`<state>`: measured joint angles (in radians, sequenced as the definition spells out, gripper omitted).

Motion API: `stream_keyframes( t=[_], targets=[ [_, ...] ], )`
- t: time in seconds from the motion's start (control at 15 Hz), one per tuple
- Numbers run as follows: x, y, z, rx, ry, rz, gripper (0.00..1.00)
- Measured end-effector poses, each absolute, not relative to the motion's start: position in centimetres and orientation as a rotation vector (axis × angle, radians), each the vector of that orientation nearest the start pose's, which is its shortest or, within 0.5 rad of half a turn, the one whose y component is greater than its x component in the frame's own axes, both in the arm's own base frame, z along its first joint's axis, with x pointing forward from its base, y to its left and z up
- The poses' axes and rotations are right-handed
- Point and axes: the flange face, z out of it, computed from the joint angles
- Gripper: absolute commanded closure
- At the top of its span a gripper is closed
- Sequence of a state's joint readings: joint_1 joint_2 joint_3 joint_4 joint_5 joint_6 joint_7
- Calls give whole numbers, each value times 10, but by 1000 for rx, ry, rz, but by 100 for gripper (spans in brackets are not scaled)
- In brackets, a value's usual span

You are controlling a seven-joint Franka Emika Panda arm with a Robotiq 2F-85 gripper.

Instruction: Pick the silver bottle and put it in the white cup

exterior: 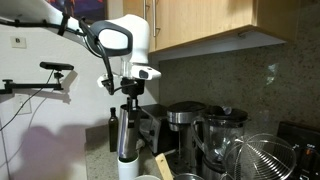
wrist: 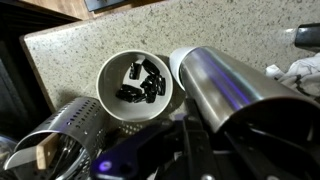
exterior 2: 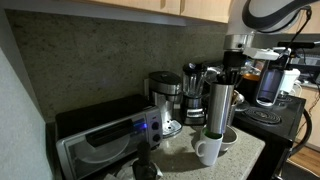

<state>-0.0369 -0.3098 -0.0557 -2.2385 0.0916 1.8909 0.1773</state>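
Tool: the tool [exterior: 129, 99] is closed on the open rim of the silver bottle [exterior 2: 219, 110].
Bottle: it is upright, its base at the mouth of the white cup [exterior 2: 228, 141] — whether it is seated inside or just above cannot be told.
Why held so: probably gripped at the top so the slim body can go straight down into the small cup without tipping it.
Arm: it reaches in below the cabinets with the wrist pointing straight down, in line with bottle and cup.
Neighbour: a white bowl [wrist: 135, 85] holding dark pieces stands just beside the bottle — a sideways drift could knock it.
Worktop: the speckled stone worktop [wrist: 80, 40] carries both.
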Motion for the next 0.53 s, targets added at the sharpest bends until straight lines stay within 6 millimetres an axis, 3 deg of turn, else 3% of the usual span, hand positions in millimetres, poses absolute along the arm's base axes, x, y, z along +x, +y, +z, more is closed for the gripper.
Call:
stream_keyframes(
  t=[0.53],
  targets=[
    [447,-37,477,-3032,438,111,98]
  ],
)
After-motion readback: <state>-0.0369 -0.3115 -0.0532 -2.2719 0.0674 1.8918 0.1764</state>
